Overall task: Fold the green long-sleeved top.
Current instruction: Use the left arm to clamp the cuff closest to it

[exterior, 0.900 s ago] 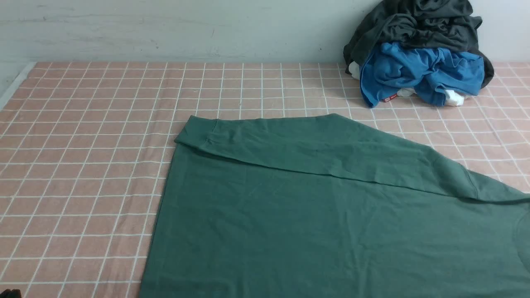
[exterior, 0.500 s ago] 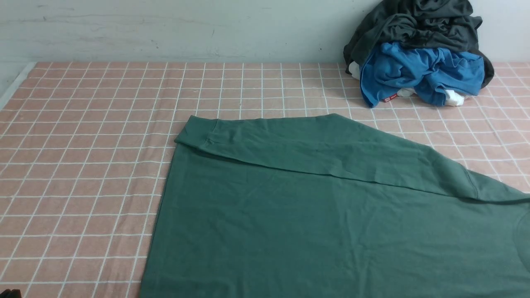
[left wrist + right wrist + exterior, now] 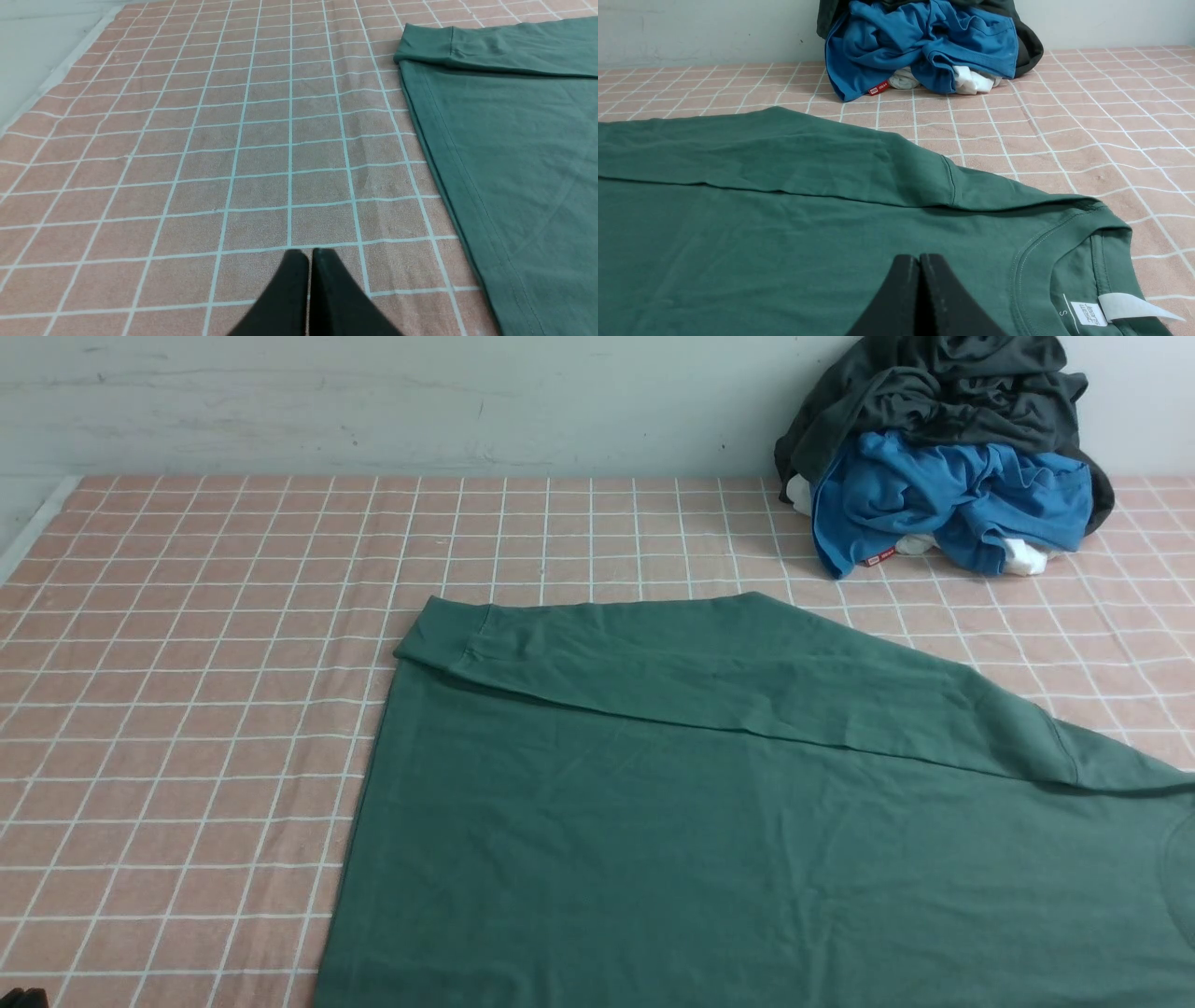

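Nothing has shifted in the last second: the green long-sleeved top (image 3: 747,821) lies flat from centre toward 5 o'clock, one sleeve (image 3: 709,663) folded across its 12 o'clock edge. The left gripper (image 3: 309,254), over bare checked cloth (image 3: 187,709) at 7 o'clock, and the right gripper (image 3: 920,259), above the top beside its neckline (image 3: 1031,247), are both pinched shut and empty. The next fold seems not yet begun.

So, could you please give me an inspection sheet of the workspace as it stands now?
Surface: pink checked cloth, flat.
Job's things: green long-sleeved top spread flat, one sleeve folded across its body.
Clutter: blue garment, dark grey garment and white item heaped far right.
Grippers: left gripper shut, empty, over bare cloth; right gripper shut, empty, over the top beside its neckline.
Cables: nothing seen.
Surroundings: pale wall behind.
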